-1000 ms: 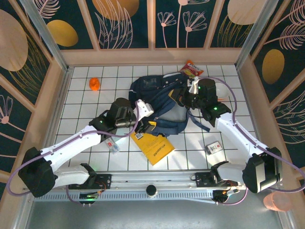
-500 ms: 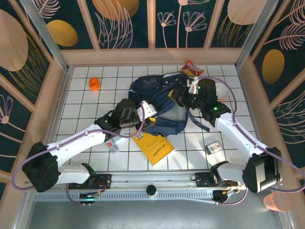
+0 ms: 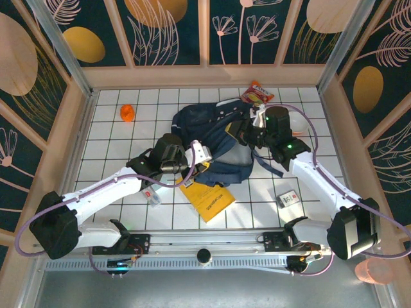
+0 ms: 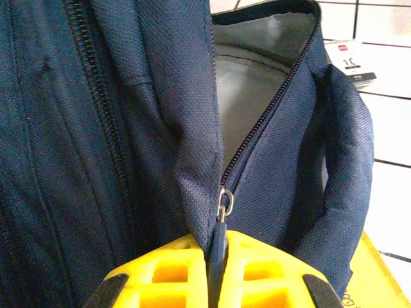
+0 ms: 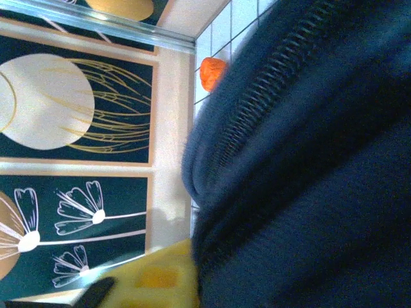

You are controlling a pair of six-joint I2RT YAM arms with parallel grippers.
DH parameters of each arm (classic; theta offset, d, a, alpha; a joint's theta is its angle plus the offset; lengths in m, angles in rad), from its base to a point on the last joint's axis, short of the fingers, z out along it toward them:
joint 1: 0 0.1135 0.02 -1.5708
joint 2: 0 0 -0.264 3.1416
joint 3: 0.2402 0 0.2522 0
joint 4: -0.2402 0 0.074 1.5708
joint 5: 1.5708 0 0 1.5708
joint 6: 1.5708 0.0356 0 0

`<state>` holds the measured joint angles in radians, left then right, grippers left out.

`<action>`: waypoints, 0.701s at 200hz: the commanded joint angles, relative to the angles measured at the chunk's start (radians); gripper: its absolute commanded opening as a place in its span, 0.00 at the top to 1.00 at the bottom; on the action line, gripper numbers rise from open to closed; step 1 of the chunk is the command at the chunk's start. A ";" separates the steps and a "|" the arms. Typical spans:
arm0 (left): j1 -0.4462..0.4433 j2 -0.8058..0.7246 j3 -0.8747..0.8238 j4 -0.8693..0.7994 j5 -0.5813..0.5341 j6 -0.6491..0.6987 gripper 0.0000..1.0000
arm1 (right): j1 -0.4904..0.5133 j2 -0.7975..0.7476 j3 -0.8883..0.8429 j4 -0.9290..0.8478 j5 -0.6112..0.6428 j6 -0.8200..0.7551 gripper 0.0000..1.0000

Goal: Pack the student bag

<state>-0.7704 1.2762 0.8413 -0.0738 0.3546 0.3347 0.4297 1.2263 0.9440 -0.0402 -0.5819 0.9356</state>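
Lying crumpled at the middle of the surface (image 3: 109, 138), the student bag (image 3: 218, 138) has its main compartment partly unzipped, with grey lining (image 4: 257, 83) showing in the gap. The left gripper (image 3: 203, 154), at the bag's near-left edge, is clenched on the zipper pull (image 4: 222, 215). Its wrist view shows the dark tab pinched between yellow pads, the slider's metal ring just above them. That hold looks meant to run the zip along and widen the mouth so things can go in.

The right gripper (image 3: 252, 131) sits on the bag's far-right side, pressed into navy fabric beside a line of zip teeth, probably to steady the bag against the other arm's pull. Whether it is grasping cloth or merely resting there I cannot tell.

Around the bag lie what appear to be the things to pack. A yellow booklet (image 3: 207, 194) is partly under its near edge, and a small white box (image 3: 288, 198) lies to its near right. A small white item (image 3: 153, 196) lies to its near left, an orange object (image 3: 128, 113) to its far left, and a red snack packet (image 3: 258, 94) just beyond its far-right corner.

The surface is white with a dark grid, and it is walled by pale wooden frames holding dark floral panels (image 3: 167, 32).
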 commanded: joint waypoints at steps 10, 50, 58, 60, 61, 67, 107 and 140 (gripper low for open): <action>-0.001 -0.018 -0.004 0.107 0.120 -0.122 1.00 | 0.047 -0.059 -0.067 0.193 0.021 0.083 0.62; 0.000 -0.023 -0.022 0.206 0.096 -0.211 1.00 | 0.112 -0.117 -0.190 0.263 0.153 0.174 0.52; -0.001 -0.021 -0.021 0.216 0.095 -0.217 1.00 | 0.146 -0.115 -0.196 0.273 0.172 0.181 0.51; -0.001 -0.020 -0.021 0.217 0.095 -0.218 1.00 | 0.150 -0.113 -0.198 0.277 0.177 0.184 0.51; -0.001 -0.020 -0.021 0.218 0.095 -0.218 1.00 | 0.153 -0.113 -0.198 0.280 0.178 0.185 0.51; -0.001 -0.017 -0.020 0.223 0.096 -0.221 1.00 | 0.170 -0.107 -0.201 0.294 0.189 0.193 0.50; -0.001 -0.015 -0.028 0.230 0.120 -0.231 1.00 | 0.230 -0.047 -0.217 0.375 0.259 0.239 0.78; -0.001 -0.025 -0.039 0.137 0.114 -0.170 0.85 | 0.236 -0.036 -0.186 0.364 0.290 0.229 0.97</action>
<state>-0.7696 1.2762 0.8009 0.0181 0.4274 0.1349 0.6380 1.1820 0.7376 0.2596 -0.2993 1.1591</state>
